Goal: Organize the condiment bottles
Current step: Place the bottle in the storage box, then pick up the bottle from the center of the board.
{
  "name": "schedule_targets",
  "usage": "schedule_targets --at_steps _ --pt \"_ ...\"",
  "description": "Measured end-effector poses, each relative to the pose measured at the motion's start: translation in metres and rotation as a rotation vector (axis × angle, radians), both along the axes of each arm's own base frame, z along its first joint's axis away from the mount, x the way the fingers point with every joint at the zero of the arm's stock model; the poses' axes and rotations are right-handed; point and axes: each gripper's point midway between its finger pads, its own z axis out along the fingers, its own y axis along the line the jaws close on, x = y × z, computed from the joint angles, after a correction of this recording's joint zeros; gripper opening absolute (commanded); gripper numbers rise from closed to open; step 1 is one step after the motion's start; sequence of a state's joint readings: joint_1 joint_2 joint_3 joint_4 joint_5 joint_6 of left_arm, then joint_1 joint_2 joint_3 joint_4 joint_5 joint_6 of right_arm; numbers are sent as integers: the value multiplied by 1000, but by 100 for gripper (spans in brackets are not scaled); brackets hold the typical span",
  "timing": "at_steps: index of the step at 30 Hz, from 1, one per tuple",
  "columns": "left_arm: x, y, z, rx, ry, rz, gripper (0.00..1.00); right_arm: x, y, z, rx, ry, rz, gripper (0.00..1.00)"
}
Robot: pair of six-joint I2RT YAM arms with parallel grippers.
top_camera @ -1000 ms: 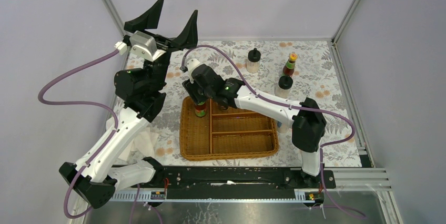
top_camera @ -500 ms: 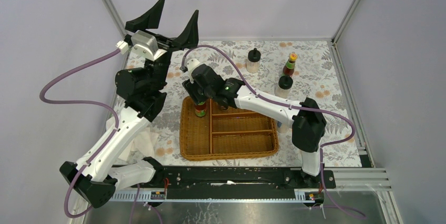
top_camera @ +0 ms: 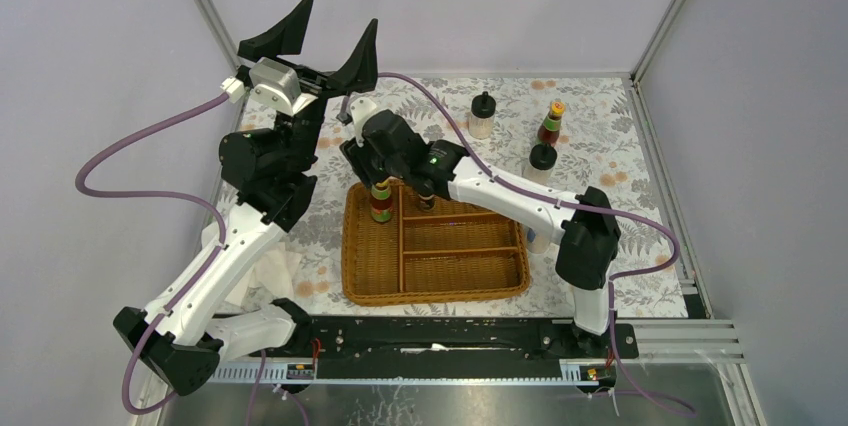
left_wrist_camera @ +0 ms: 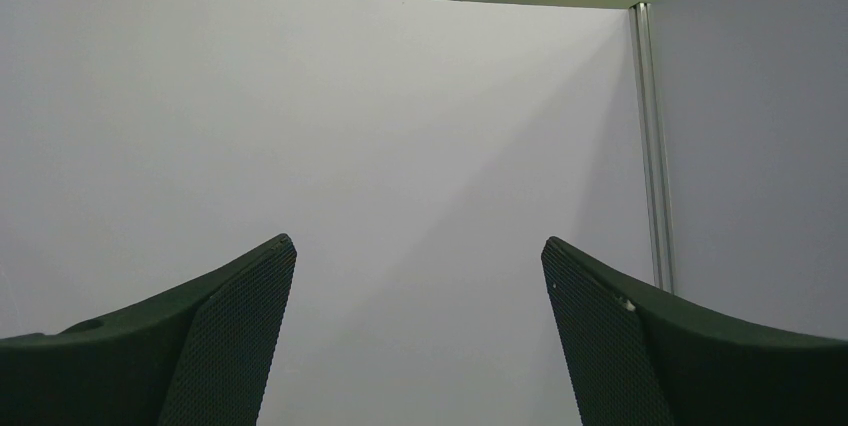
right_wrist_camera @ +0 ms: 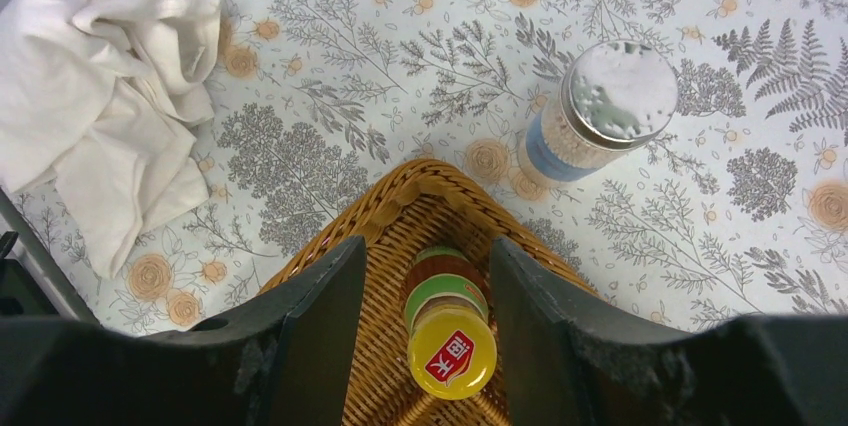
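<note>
The yellow-capped bottle (right_wrist_camera: 451, 351) stands upright in the far left corner of the wicker basket (right_wrist_camera: 400, 181), in its long left compartment, with its long axis vertical and its cap pointing straight up. The right pincer (right_wrist_camera: 425, 246) hangs over it, partly open. Its fingers (right_wrist_camera: 310, 336) sit either side of the cap with a gap showing on both sides, so it grips nothing.

The right wrist view looks down on the cap. It also shows a silver-lidded shaker (right_wrist_camera: 600, 111) upright on the flowered tablecloth (right_wrist_camera: 420, 36) just beyond the basket rim, and a crumpled white cloth (right_wrist_camera: 110, 96) off to one side. From above, the arm hides that shaker. That view does show the bottle's red and green side, a second yellow-capped bottle (top_camera: 550, 124), a black-lidded cream jar (top_camera: 482, 114) and a nearer cream jar (top_camera: 541, 162), all upright at the far right.

The left pincer (left_wrist_camera: 416, 241) is raised toward the wall, spread wide and empty.
</note>
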State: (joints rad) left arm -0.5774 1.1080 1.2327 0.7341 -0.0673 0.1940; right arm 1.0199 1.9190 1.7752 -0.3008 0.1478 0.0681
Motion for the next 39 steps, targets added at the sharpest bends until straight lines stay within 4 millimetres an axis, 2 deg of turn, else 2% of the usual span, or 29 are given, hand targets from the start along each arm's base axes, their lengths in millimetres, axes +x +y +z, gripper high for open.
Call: schedule_targets --at_steps 13,17,22,27,31,35,39 --pt "0 0 0 0 0 0 98 4 0 6 4 -16 0 57" --pt "0 0 0 0 0 0 98 14 -6 12 10 -28 -25 57" --pt "0 0 0 0 0 1 98 41 -26 13 6 -36 -93 57" --pt "0 0 0 -1 1 1 98 82 -63 13 -6 -50 -213 58" --pt "0 0 0 -1 2 1 98 114 -107 14 -23 -68 -336 58" --pt "2 0 -1 -3 7 5 98 130 -157 17 -42 -80 -457 58" --pt "6 -2 -5 4 17 5 98 139 -203 30 -40 -110 -572 60"
